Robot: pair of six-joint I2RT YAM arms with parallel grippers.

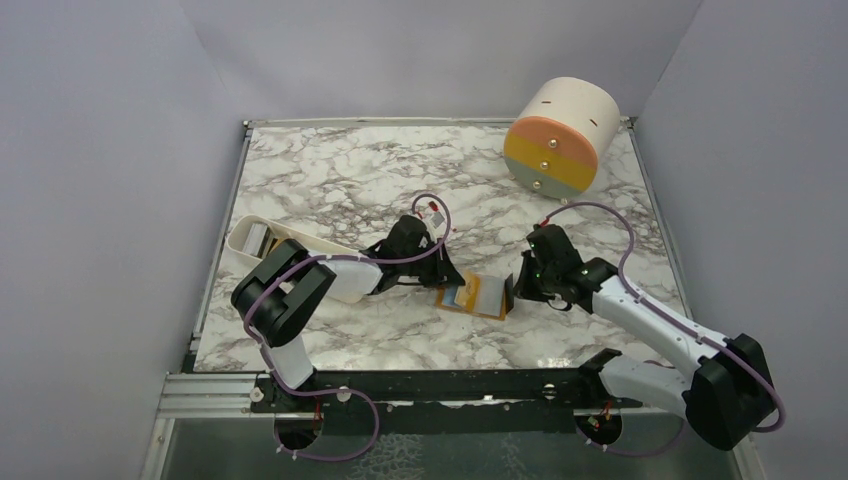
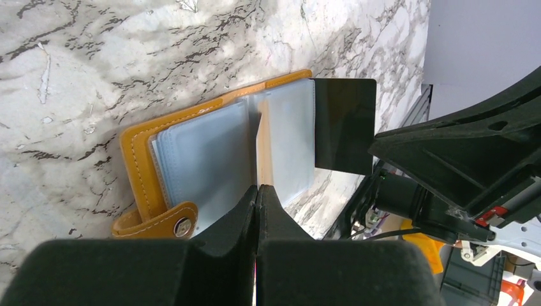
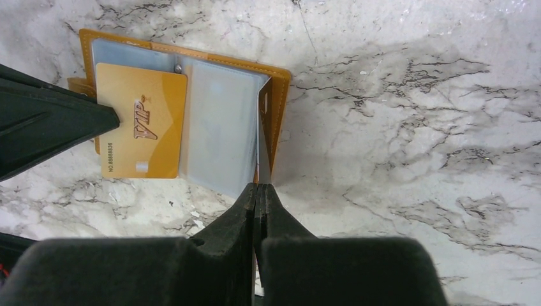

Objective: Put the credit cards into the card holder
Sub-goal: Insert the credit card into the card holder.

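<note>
Left tool [image 2: 257, 194]: closed, pinching the gold credit card [image 3: 141, 121] by one edge. The card lies over the left leaf of the open card holder [image 3: 223, 137], which sits on the tabletop [image 1: 350, 170] near the middle of the near edge. We judge the card is not yet in a sleeve. We should hold it flat, line its leading edge up with a sleeve mouth, then slide slowly. Right tool [image 3: 256, 191]: closed on a black card at the holder's right end, propping it upright. We should hold that card steady.
</note>
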